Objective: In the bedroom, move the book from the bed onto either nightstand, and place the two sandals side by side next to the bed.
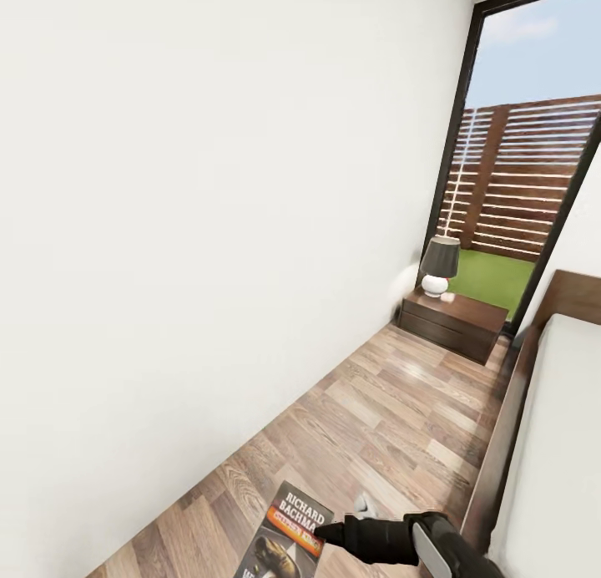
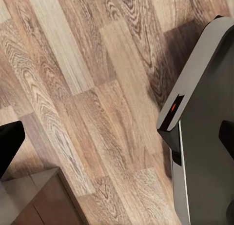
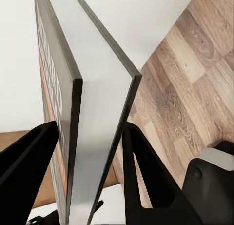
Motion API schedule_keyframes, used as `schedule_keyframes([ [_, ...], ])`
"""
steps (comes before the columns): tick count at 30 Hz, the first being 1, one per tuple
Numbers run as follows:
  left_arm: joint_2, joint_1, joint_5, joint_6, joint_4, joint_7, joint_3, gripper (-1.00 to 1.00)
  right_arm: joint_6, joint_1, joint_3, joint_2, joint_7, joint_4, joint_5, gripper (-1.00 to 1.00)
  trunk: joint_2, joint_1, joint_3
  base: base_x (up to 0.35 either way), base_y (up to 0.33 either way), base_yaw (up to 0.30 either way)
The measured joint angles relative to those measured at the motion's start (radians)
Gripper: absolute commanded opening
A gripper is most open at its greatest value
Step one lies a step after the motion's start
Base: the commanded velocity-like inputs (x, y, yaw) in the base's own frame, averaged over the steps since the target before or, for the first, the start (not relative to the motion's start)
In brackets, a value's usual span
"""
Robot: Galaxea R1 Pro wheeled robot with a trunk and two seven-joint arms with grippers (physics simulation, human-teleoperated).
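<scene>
My right gripper (image 1: pixel 328 531) is shut on the book (image 1: pixel 284 538), a thick hardcover with a dark cover, an orange band and white lettering, held over the wood floor low in the head view. In the right wrist view the book (image 3: pixel 92 112) stands edge-on between the two black fingers (image 3: pixel 29 154). The nightstand (image 1: pixel 455 321) stands far ahead against the wall by the window. The bed (image 1: pixel 563 444), with its light mattress and dark frame, runs along the right. My left gripper (image 2: pixel 117 139) hangs open over the floor with nothing in it. The sandals are out of view.
A dark-shaded lamp (image 1: pixel 439 266) with a white base stands on the nightstand. A white wall (image 1: pixel 209 227) runs along the left, leaving a strip of plank floor (image 1: pixel 392 411) between it and the bed. My grey base (image 2: pixel 204 137) and a brown wooden edge (image 2: pixel 39 200) are near the left gripper.
</scene>
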Motion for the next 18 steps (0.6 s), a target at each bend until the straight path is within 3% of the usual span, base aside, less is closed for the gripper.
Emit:
schedule_keyframes([
  [18,0.001,0.0,0.0,-0.007,0.0,0.0,0.0,1.0,-0.005,0.035,0.01,0.008,0.0,0.003,0.002,-1.0,0.0,0.0,0.0,0.203,0.155,0.0],
])
